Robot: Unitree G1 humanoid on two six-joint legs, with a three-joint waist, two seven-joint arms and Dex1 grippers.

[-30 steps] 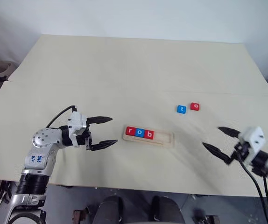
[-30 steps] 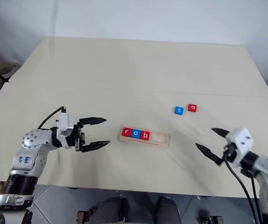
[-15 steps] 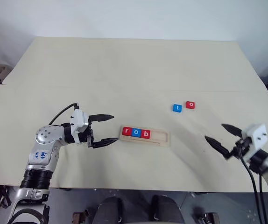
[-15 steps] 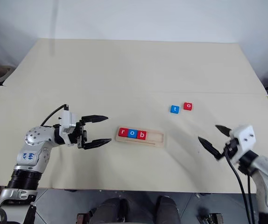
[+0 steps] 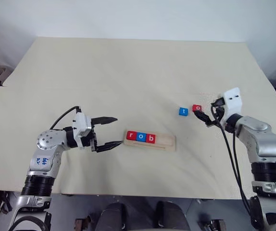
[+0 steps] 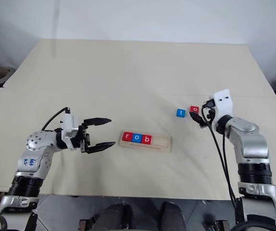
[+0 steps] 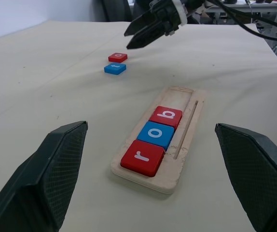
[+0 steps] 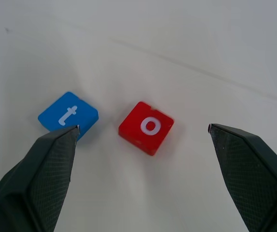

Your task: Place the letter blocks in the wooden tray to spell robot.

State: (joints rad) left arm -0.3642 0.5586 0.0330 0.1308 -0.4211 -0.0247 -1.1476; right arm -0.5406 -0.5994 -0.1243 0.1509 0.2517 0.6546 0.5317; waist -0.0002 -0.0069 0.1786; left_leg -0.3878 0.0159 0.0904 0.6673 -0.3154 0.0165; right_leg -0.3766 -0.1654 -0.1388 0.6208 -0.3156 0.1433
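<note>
Three of five blocks seated: red r, blue o, red b fill wooden tray just ahead of left gripper, jaws apart, empty. Two slots left. Loose: red o, blue t, both right before right gripper, jaws wide apart, nothing held. Count: five blocks, one tray

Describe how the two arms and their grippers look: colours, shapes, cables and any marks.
Both arms are silver-grey metal with rounded joints and black ribbed bands. Each ends in a white boxy wrist block. The left gripper and the right gripper each have two black, pointed fingers with a fine textured surface. Black cables loop from each wrist, long ones on the right arm. The left arm bears blue handwritten marks, too small to read.
</note>
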